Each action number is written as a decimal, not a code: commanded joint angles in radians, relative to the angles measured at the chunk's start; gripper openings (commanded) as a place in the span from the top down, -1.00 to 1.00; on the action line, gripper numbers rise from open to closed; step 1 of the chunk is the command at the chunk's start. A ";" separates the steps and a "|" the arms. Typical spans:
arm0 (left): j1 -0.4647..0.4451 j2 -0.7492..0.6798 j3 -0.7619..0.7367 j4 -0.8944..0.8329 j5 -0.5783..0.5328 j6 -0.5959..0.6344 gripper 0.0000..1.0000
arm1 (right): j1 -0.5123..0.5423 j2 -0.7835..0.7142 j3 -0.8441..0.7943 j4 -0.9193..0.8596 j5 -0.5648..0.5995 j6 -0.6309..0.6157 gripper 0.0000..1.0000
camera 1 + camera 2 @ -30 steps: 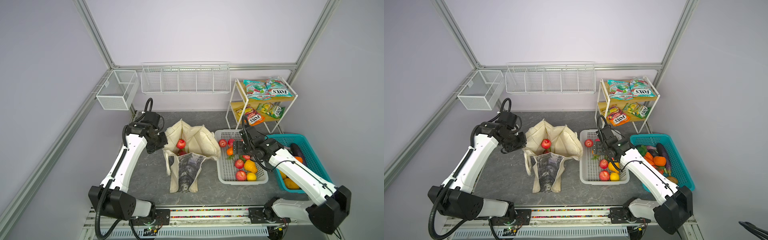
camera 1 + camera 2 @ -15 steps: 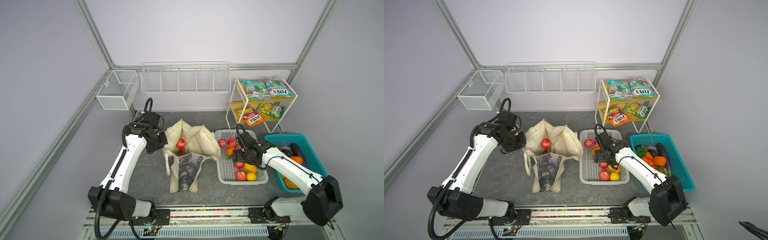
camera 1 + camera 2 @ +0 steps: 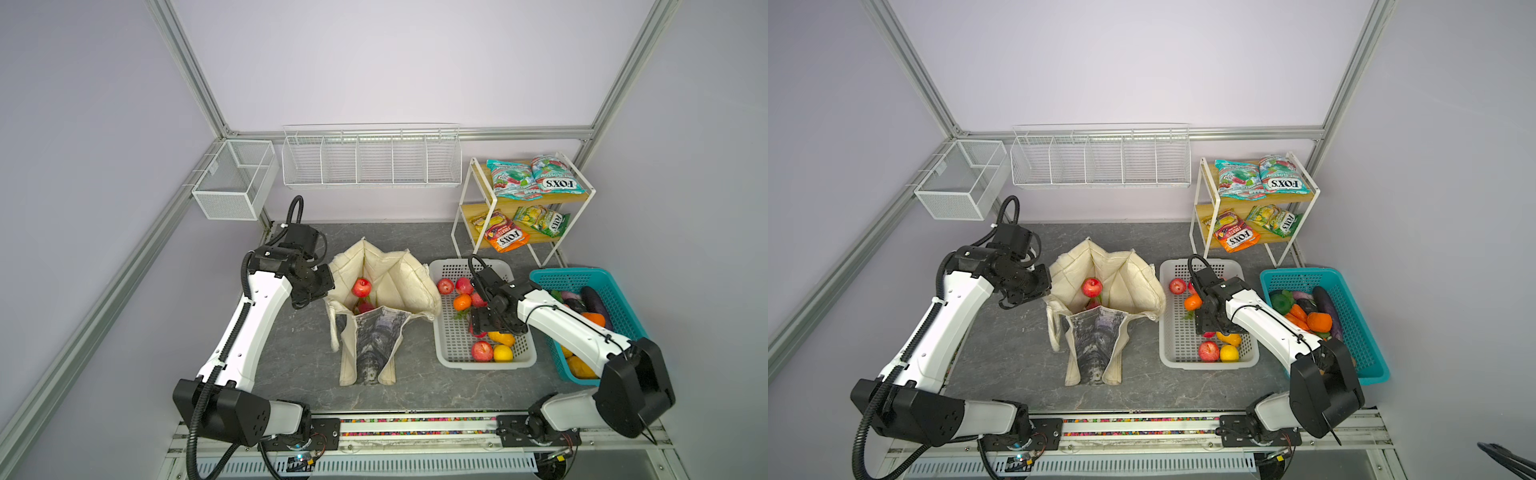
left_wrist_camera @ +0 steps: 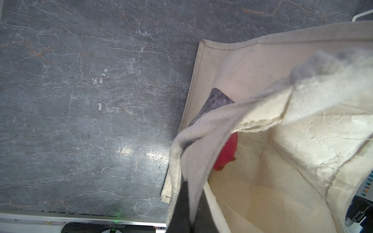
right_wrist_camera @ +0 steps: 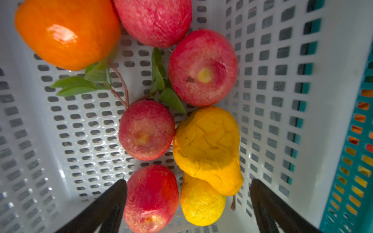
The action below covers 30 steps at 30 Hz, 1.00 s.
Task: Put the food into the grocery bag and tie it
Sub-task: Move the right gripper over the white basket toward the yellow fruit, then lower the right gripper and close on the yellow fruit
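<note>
Cream bag (image 3: 399, 274) standing open on the grey surface (image 3: 299, 345), fruit basket just beside it.
Inside the bag I see a red apple (image 3: 361, 286) and another red fruit (image 4: 226, 155) lower down; the left jaws are clamped shut on the bag's rim, holding the mouth open. The white basket (image 3: 486, 365) holds more red apples (image 5: 202, 67), an orange fruit (image 5: 66, 32) and two yellow fruits (image 5: 207, 145). The right jaws hang wide open low inside it, straddling one apple and the yellow pair and gripping nothing. Touching that basket's far side, a teal basket (image 3: 623, 307) carries a purple eggplant (image 3: 594, 301) and orange vegetables. A white rack (image 3: 463, 216) in the back corner has FOX'S packets (image 3: 536, 178) on both shelves. Wire baskets (image 3: 370, 160) hang on the lilac back wall.
</note>
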 commanded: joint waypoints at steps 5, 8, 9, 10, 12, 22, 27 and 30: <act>0.004 0.017 0.028 0.000 0.011 0.009 1.00 | -0.015 0.034 0.022 -0.072 0.077 -0.066 -0.93; 0.004 0.027 0.037 0.000 0.014 0.011 1.00 | -0.017 0.064 0.026 -0.070 0.069 -0.090 -0.93; 0.004 0.027 0.036 0.000 0.015 0.011 1.00 | -0.018 0.074 0.028 -0.067 0.067 -0.101 -0.94; 0.004 0.029 0.037 0.000 0.017 0.011 1.00 | -0.020 0.083 0.029 -0.066 0.064 -0.111 -0.94; 0.004 0.028 0.035 0.000 0.018 0.010 1.00 | -0.019 0.104 0.032 -0.066 0.053 -0.135 -0.98; 0.004 0.020 0.025 -0.004 0.017 0.013 1.00 | -0.027 0.165 0.037 -0.056 0.043 -0.169 -0.91; 0.004 0.026 0.035 -0.007 0.013 0.015 1.00 | -0.036 0.202 0.040 -0.048 0.025 -0.179 -0.82; 0.004 0.028 0.040 -0.008 0.012 0.016 1.00 | -0.041 0.215 0.040 -0.046 0.024 -0.179 -0.80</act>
